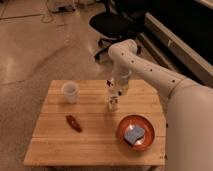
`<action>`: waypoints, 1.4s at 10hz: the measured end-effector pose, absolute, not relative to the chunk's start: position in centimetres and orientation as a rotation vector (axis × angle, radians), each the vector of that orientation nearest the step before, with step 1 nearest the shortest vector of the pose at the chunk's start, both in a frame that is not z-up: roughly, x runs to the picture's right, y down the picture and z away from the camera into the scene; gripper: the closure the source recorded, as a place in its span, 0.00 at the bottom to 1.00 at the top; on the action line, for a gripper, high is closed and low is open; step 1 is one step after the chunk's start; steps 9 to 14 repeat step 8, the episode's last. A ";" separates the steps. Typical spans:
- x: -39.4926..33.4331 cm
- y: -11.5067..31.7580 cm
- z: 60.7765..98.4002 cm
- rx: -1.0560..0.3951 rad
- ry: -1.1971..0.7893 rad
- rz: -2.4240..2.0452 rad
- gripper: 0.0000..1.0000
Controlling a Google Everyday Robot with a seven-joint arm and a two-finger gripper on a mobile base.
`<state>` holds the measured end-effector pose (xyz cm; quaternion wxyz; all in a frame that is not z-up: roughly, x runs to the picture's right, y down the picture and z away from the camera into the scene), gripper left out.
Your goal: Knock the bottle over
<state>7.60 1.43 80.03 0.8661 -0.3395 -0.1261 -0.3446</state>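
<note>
The bottle is small, narrow and pale, and shows by my gripper, around the middle of the wooden table. My gripper hangs from the white arm that reaches in from the right. It sits right at the bottle's top and hides the top piece, so I cannot tell whether it touches.
A plain white cup stands at the table's back left. A dark red object lies front left. An orange bowl holding a blue item sits front right. A black office chair stands on the floor behind.
</note>
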 end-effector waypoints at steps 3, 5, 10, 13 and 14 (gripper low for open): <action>6.1 0.6 79.6 -0.705 -0.274 -0.747 0.59; 7.2 0.7 79.3 -0.710 -0.283 -0.770 0.59; 8.0 0.6 79.2 -0.694 -0.285 -0.764 0.59; 8.0 0.6 79.2 -0.694 -0.285 -0.764 0.59; 8.0 0.6 79.2 -0.694 -0.285 -0.764 0.59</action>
